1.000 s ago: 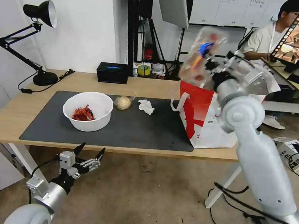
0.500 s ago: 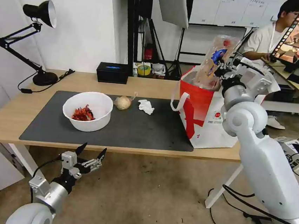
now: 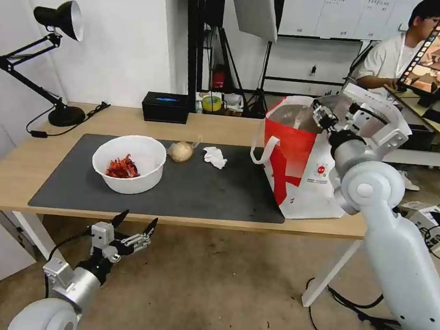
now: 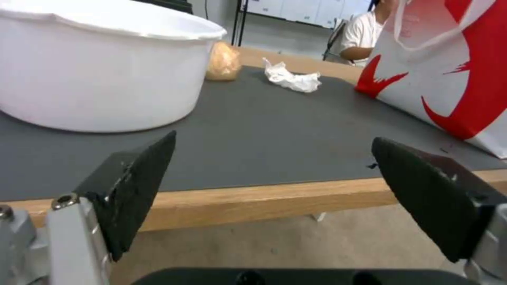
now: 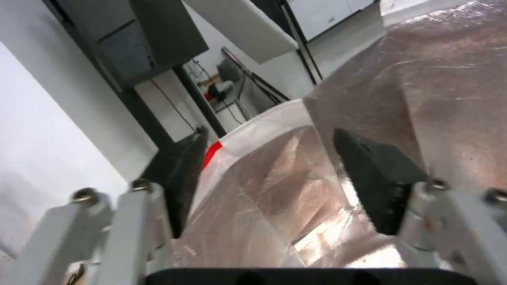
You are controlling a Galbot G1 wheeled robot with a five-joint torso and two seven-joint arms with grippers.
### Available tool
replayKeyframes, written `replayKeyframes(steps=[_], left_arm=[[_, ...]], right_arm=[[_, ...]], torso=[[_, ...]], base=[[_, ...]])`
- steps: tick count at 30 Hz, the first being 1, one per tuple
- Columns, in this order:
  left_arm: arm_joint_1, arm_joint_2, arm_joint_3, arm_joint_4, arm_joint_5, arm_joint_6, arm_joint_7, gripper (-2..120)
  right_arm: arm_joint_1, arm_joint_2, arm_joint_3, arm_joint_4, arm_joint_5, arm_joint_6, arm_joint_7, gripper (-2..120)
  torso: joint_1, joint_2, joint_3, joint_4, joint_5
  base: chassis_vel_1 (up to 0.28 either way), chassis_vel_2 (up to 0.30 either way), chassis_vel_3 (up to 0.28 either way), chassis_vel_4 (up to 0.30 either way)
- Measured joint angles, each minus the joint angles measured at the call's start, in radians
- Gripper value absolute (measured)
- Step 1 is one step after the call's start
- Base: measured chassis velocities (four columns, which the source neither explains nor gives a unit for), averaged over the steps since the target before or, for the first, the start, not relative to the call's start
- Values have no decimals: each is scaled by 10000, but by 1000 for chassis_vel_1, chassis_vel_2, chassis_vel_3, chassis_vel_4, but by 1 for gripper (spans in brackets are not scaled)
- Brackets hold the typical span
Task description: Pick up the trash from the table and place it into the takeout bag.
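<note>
Wide light-wood table [image 3: 17,166] with dark grey mat [image 3: 201,194], spread beyond the left gripper [image 3: 133,229]. Red-and-white takeout bag [image 3: 298,162] upright at the mat's edge, directly beneath the right gripper [image 3: 321,115]; mouth gaping, foil lining [image 5: 422,79] exposed, probably propped so for dropping things in from above. Right gripper poised over the bag's rim, fingers [image 5: 380,178] spread apart and bare, nothing between them; likely placed there to let go into the opening.

White round bowl [image 3: 128,162] with red scraps, on the mat straight ahead of the left gripper and nearest to it. Beige lump in clear wrap [image 3: 181,151] just beyond the bowl, touching or nearly so; cannot tell which. Crumpled white tissue [image 3: 214,156] a little farther toward the bag, well apart from the right gripper.

Left gripper parked low, in front of the table's near edge, fingers [image 4: 137,186] wide apart and holding nothing, aimed at the bowl. Three pieces of trash not yet bagged, by the look of it. Black desk lamp [image 3: 57,19] and black box [image 3: 166,107] far beyond, no part of the job.
</note>
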Motion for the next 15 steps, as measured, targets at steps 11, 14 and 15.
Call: replayKeyframes(steps=[11,14,15], left_arm=[[35,14,-51,-109,-13,21,-11,100],[68,0,-95,-126,-18,21,-14,100],[76,-6,-116,-130,-19,21,-16,100]], right_arm=[[40,-423,129,465,620,-28,-767,99],[163,-542,111,692,892,-28,-1056,100],[192,-593,82,794,981,-61,-1176,100]], torso=[[0,0,0,0,0],[0,0,0,1,0],[0,0,0,1,-1]], base=[[0,0,0,0],[0,0,0,0],[0,0,0,0]])
